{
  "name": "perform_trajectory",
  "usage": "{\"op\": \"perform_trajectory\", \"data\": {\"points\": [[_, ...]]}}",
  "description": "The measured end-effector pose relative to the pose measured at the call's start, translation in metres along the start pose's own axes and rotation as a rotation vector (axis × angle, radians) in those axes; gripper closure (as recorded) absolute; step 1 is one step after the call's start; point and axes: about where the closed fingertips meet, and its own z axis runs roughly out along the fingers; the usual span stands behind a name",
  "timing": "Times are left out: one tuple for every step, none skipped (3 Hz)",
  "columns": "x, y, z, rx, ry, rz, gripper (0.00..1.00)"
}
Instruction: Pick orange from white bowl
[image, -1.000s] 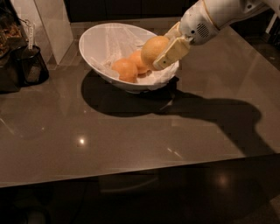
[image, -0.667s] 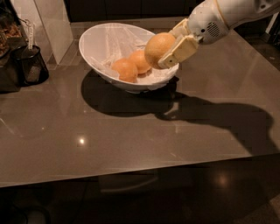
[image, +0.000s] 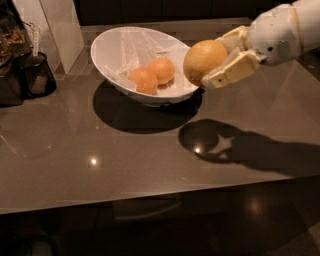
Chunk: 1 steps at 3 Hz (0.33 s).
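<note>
The orange (image: 204, 61), large, pale yellow-orange and dimpled, is held in the air just right of the white bowl's rim, above the table. My gripper (image: 216, 62) is shut on it, its cream fingers (image: 231, 70) clasping it from the right side, the white arm reaching in from the upper right. The white bowl (image: 118, 44), oval and lined with crinkled white paper, stands at the table's back centre. Two smaller deep-orange fruits (image: 151, 75) lie in it.
The grey-brown glossy table (image: 100, 160) reflects lights and carries the arm's shadow at the right. A dark mesh holder (image: 34, 75) and dark items stand at the far left. A pale panel (image: 57, 25) stands to the left of the bowl. The table's front edge runs along the bottom.
The gripper has lifted the orange out of the bowl and carried it up and to the right, past the rim. The two smaller fruits stay in the bowl.
</note>
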Motion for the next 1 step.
{"op": "perform_trajectory", "data": {"points": [[0.0073,0.0028,-0.0093,0.014,-0.002,0.013,1.00]]}}
